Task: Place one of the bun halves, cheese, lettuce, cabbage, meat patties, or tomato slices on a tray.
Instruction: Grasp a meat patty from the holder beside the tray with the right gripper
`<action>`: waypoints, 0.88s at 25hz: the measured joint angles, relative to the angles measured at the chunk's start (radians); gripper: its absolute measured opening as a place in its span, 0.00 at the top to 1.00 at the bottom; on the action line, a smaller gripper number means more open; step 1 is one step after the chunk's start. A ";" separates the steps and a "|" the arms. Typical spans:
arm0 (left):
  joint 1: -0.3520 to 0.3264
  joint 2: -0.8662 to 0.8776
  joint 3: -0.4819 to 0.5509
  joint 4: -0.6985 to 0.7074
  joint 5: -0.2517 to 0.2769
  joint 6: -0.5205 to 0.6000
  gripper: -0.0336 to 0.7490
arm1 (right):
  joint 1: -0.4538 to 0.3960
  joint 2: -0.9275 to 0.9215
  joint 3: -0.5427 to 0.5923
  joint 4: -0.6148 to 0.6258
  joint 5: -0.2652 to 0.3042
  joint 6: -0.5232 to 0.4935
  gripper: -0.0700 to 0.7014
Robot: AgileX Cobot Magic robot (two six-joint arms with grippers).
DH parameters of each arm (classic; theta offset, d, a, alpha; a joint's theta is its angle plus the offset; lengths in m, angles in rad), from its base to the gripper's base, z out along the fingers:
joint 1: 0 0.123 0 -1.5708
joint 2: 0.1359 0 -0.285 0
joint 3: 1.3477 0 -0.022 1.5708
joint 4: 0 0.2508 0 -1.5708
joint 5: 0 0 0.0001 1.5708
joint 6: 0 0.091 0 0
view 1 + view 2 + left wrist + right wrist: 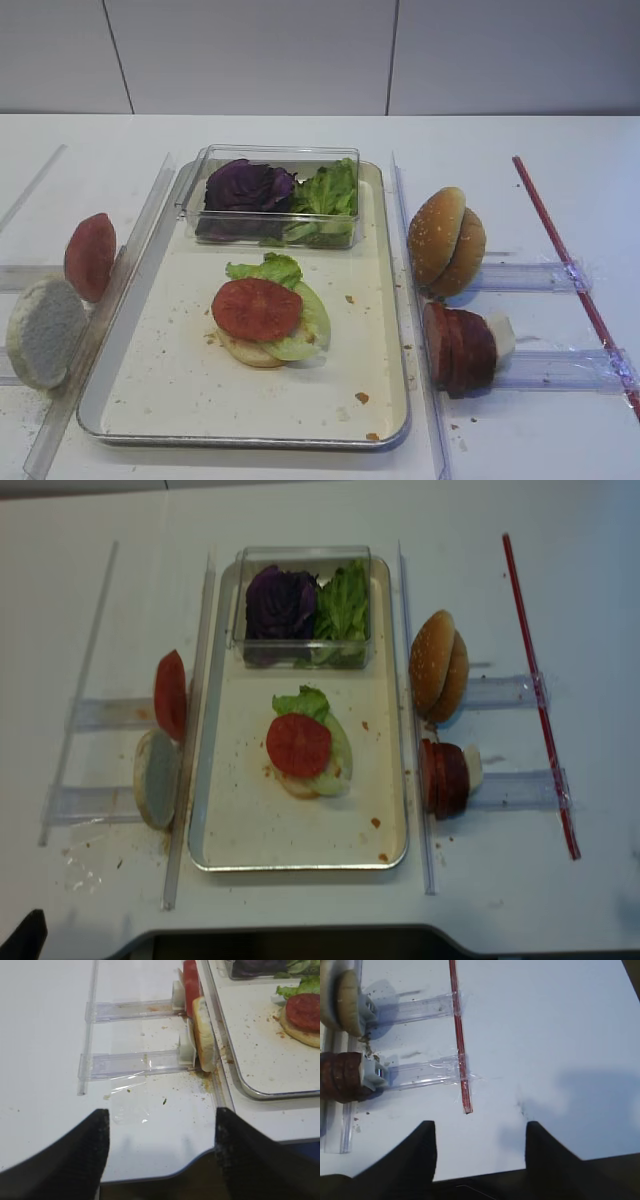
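On the cream tray [180, 370] lies a stack: a pale bun half [245, 352], lettuce [268, 268] and a tomato slice [256, 308] on top. Left of the tray stand upright tomato slices [90, 255] and a pale bun half [45, 330]. To the right stand sesame bun halves [445, 240] and meat patties [458, 348], with a white plastic block behind the patties. The left gripper [161, 1112] is open and empty over the table's front edge, left of the tray. The right gripper [480, 1124] is open and empty over bare table, right of the patties [340, 1077].
A clear plastic box [270, 195] at the tray's back holds purple cabbage [248, 187] and green lettuce [330, 192]. Clear plastic rails [415, 300] run along both sides of the tray. A red strip [570, 270] is taped down at the far right. Crumbs dot the tray.
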 joint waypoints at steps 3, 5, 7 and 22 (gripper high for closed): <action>0.000 0.000 0.000 0.000 0.000 0.000 0.40 | 0.000 0.071 -0.048 0.015 0.001 0.016 0.33; 0.000 0.000 0.000 0.000 0.000 0.000 0.40 | 0.000 0.129 -0.076 0.044 0.001 0.022 0.31; 0.000 0.000 0.000 0.000 0.000 0.000 0.40 | 0.000 0.190 -0.103 0.078 0.001 0.020 0.30; 0.000 0.000 0.000 0.000 0.000 0.000 0.40 | 0.000 0.539 -0.225 0.164 -0.011 -0.027 0.29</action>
